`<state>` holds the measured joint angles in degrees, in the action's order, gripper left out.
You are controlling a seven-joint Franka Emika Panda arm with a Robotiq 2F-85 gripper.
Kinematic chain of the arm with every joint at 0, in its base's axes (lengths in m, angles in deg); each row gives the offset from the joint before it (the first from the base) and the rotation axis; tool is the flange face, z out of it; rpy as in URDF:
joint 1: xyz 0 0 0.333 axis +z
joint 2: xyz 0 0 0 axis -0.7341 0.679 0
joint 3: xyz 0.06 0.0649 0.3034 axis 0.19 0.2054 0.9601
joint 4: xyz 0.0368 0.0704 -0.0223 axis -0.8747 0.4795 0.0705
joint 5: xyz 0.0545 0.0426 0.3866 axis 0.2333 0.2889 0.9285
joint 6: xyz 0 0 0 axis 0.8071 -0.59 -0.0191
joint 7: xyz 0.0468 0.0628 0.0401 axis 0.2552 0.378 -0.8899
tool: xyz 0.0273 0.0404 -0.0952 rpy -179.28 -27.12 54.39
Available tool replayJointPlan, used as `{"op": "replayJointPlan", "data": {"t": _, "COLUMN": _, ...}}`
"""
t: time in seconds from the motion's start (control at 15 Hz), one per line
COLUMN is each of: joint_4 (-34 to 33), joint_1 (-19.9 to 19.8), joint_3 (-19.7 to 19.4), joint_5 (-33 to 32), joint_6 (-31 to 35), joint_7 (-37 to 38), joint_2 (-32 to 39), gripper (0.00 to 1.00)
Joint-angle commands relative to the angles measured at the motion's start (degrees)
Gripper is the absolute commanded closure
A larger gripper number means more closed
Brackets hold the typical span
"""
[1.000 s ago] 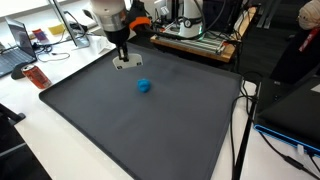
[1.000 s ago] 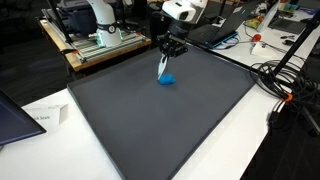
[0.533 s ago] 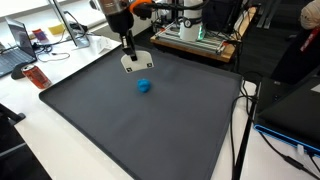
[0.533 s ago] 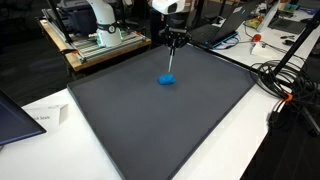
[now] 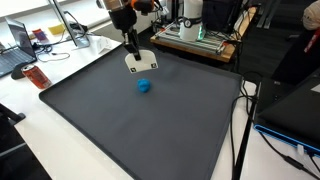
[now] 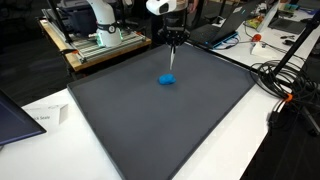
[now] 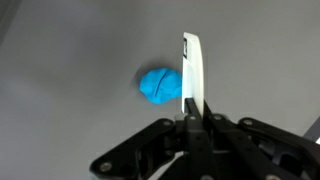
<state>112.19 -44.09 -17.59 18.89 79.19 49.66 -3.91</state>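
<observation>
My gripper (image 5: 131, 48) hangs above the far part of a dark grey mat (image 5: 150, 130), shut on the top edge of a thin white flat piece (image 5: 141, 63) that dangles below it, clear of the mat. From the side the white piece (image 6: 171, 60) looks like a narrow strip under the gripper (image 6: 172, 42). A small blue crumpled lump (image 5: 144, 86) lies on the mat just in front of the piece. In the wrist view the white piece (image 7: 191, 65) stands edge-on between my closed fingers (image 7: 192, 115), with the blue lump (image 7: 159, 85) right beside it on the left.
A metal frame with equipment (image 5: 195, 38) stands behind the mat. Cables (image 5: 243, 110) run along one side of it. A laptop (image 5: 18, 45) and an orange item (image 5: 37, 77) lie on the white table, and a paper label (image 6: 45, 117) lies near the mat's corner.
The gripper has risen a little higher above the mat with the white piece in it and shifted slightly sideways along the far edge. The blue lump has not moved.
</observation>
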Motion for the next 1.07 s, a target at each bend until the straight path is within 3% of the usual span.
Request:
{"op": "replayJointPlan", "data": {"t": 0.0, "joint_4": -2.34, "joint_1": 0.70, "joint_3": -0.30, "joint_5": -2.60, "joint_6": -0.08, "joint_7": 6.48, "joint_2": 2.44, "gripper": 0.99}}
{"op": "replayJointPlan", "data": {"t": 1.0, "joint_4": -9.21, "joint_1": 4.03, "joint_3": -0.77, "joint_5": -9.83, "joint_6": -2.78, "joint_7": 23.52, "joint_2": 11.00, "gripper": 0.99}}
